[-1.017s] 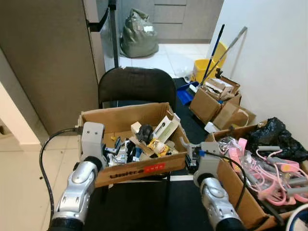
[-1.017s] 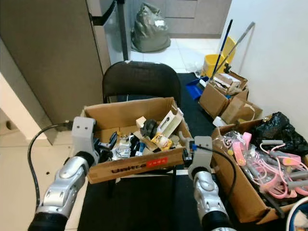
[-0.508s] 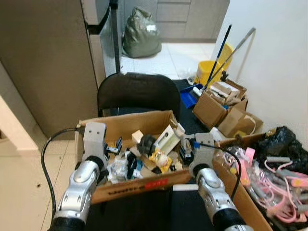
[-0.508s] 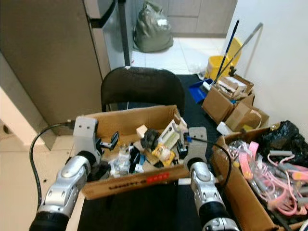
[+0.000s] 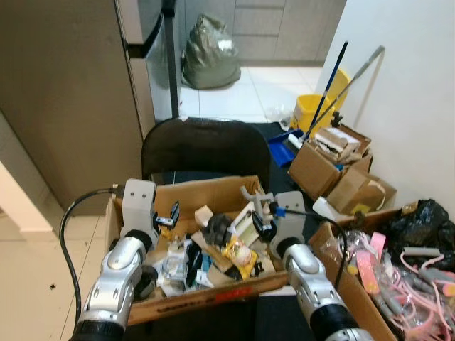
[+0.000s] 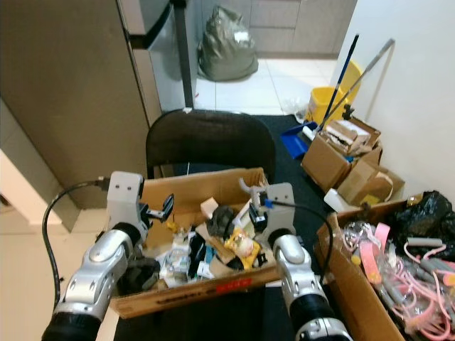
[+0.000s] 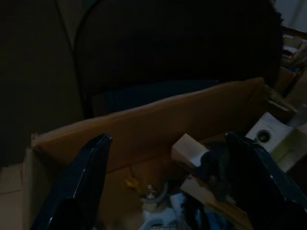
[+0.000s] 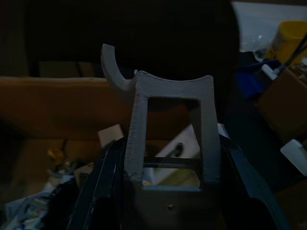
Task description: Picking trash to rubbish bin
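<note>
Right gripper (image 8: 168, 191) at frame centre, jaws clenched on grey plastic bracket (image 8: 169, 127) above cardboard box (image 5: 206, 195). Left gripper (image 7: 168, 187) lower left, jaws released.

On the cardboard box (image 6: 185, 295) at your 6 o'clock, the front wall carries dark printed lettering with a red label (image 6: 231, 285) just beside it at the lettering's 3 o'clock. Both are too small and too sharply angled for you to read. You find no legible text, number, brand or sign on anything else ahead of you.
</note>
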Motion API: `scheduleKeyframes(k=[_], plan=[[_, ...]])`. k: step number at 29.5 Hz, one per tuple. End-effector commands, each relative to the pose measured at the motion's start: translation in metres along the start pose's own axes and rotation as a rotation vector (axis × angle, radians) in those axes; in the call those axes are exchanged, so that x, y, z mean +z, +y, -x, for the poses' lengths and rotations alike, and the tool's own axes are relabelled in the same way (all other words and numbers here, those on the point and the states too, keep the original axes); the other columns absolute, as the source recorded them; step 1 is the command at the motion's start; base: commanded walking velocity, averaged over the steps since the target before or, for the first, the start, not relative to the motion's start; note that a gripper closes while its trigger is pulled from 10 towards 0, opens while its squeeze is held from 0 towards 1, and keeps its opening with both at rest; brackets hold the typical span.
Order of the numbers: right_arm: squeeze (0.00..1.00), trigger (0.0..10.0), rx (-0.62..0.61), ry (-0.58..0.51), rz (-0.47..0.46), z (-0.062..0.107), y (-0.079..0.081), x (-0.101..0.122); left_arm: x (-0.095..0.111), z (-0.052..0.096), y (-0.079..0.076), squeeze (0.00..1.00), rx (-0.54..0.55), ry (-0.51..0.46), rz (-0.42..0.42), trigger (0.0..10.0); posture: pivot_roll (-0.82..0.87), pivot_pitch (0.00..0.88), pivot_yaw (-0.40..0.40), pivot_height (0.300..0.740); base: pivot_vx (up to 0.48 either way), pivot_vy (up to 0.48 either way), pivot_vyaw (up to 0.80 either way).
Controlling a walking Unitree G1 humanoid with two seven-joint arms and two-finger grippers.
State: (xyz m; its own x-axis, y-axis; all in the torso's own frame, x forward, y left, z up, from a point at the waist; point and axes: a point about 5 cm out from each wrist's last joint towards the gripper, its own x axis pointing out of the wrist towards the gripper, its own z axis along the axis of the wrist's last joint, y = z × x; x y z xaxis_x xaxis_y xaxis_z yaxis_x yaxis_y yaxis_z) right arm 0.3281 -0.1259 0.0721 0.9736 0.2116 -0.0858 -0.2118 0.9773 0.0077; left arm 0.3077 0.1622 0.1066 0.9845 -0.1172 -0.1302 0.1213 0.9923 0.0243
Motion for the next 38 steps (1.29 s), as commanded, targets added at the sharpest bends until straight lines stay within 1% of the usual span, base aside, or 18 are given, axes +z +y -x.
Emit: scheduleKeyframes(k=[1, 5, 7, 10, 11, 12, 16, 17, 20, 22, 25, 26, 27, 29, 35, 36, 37, 38], plan=[[0.00, 10.0, 0.011, -0.004, 0.003, 0.000, 0.004, 0.000, -0.005, 0.002, 0.003, 0.00, 0.014, 0.021, -0.010, 10.0, 0.08, 0.096, -0.025, 0.740, 0.289, 0.000, 0.00], [0.00, 10.0, 0.014, -0.007, 0.001, 0.000, 0.005, -0.001, -0.005, 0.002, 0.003, 0.00, 0.010, 0.022, -0.010, 10.0, 0.08, 0.096, -0.024, 0.740, 0.289, 0.000, 0.00], [0.00, 10.0, 0.019, 0.003, -0.016, 0.000, 0.006, -0.002, -0.004, 0.002, 0.003, 0.00, 0.006, 0.021, -0.015, 10.0, 0.08, 0.095, -0.022, 0.740, 0.285, 0.000, 0.00], [0.00, 10.0, 0.023, 0.004, -0.018, 0.000, 0.007, -0.002, -0.001, 0.003, 0.001, 0.00, -0.028, 0.002, -0.029, 10.0, 0.08, 0.096, -0.022, 0.740, 0.087, 0.000, 0.00], [0.00, 10.0, 0.036, 0.007, -0.019, 0.000, 0.008, -0.002, 0.000, 0.004, -0.002, 0.00, -0.084, 0.003, -0.072, 10.0, 0.08, 0.096, -0.022, 0.740, 0.000, 0.000, 0.00], [0.00, 10.0, 0.036, 0.007, -0.019, 0.000, 0.008, -0.002, 0.000, 0.004, -0.002, 0.00, -0.084, 0.003, -0.072, 10.0, 0.08, 0.096, -0.022, 0.740, 0.000, 0.000, 0.00], [0.00, 10.0, 0.057, 0.031, 0.007, -0.001, 0.009, -0.003, 0.000, 0.016, -0.015, 0.00, -0.335, 0.014, -0.224, 10.0, 0.08, 0.100, -0.027, 0.740, 0.000, 0.000, 0.00], [0.00, 10.0, 0.057, 0.031, 0.007, -0.001, 0.009, -0.003, 0.000, 0.016, -0.015, 0.00, -0.335, 0.014, -0.224, 10.0, 0.08, 0.100, -0.027, 0.740, 0.000, 0.000, 0.00], [0.00, 10.0, 0.078, 0.050, 0.031, -0.001, 0.010, -0.005, -0.005, 0.027, -0.018, 0.00, -0.491, 0.079, -0.278, 10.0, 0.08, 0.101, -0.028, 0.740, 0.000, 0.000, 0.00], [0.00, 10.0, 0.107, 0.064, 0.064, -0.002, 0.012, -0.007, -0.010, 0.035, -0.019, 0.00, -0.590, 0.145, -0.263, 10.0, 0.08, 0.099, -0.026, 0.740, 0.000, 0.000, 0.00], [0.00, 10.0, 0.149, 0.088, 0.113, -0.003, 0.016, -0.010, -0.011, 0.045, -0.023, 0.00, -0.698, 0.194, -0.223, 10.0, 0.09, 0.099, -0.025, 0.740, 0.000, 0.000, 0.00], [0.00, 10.0, 0.174, 0.109, 0.140, -0.004, 0.018, -0.011, -0.013, 0.049, -0.024, 0.00, -0.743, 0.224, -0.199, 10.0, 0.09, 0.097, -0.026, 0.740, 0.000, 0.000, 0.00], [0.00, 10.0, 0.185, 0.117, 0.151, -0.005, 0.019, -0.012, -0.014, 0.051, -0.025, 0.00, -0.768, 0.241, -0.192, 10.0, 0.09, 0.097, -0.026, 0.740, 0.000, 0.000, 0.00], [0.00, 10.0, 0.191, 0.119, 0.159, -0.006, 0.021, -0.011, -0.015, 0.054, -0.025, 0.00, -0.783, 0.264, -0.202, 10.0, 0.09, 0.095, -0.027, 0.740, 0.000, 0.000, 0.00], [0.00, 10.0, 0.185, 0.111, 0.138, -0.007, 0.021, -0.008, -0.015, 0.053, -0.022, 0.00, -0.776, 0.268, -0.218, 10.0, 0.09, 0.093, -0.032, 0.740, 0.000, 0.000, 0.00], [0.33, 10.0, 0.195, 0.110, 0.123, -0.007, 0.021, -0.008, -0.015, 0.054, -0.022, 0.00, -0.776, 0.270, -0.214, 10.0, 0.09, 0.093, -0.032, 0.740, 0.000, 0.000, 0.00], [1.00, 10.0, 0.198, 0.108, 0.105, -0.007, 0.022, -0.008, -0.014, 0.054, -0.022, 0.00, -0.777, 0.273, -0.213, 10.0, 0.09, 0.091, -0.032, 0.740, 0.000, 0.000, 0.00], [1.00, 10.0, 0.201, 0.106, 0.088, -0.007, 0.022, -0.009, -0.013, 0.054, -0.021, 0.00, -0.780, 0.276, -0.217, 10.0, 0.09, 0.091, -0.032, 0.740, 0.000, 0.000, 0.00]])
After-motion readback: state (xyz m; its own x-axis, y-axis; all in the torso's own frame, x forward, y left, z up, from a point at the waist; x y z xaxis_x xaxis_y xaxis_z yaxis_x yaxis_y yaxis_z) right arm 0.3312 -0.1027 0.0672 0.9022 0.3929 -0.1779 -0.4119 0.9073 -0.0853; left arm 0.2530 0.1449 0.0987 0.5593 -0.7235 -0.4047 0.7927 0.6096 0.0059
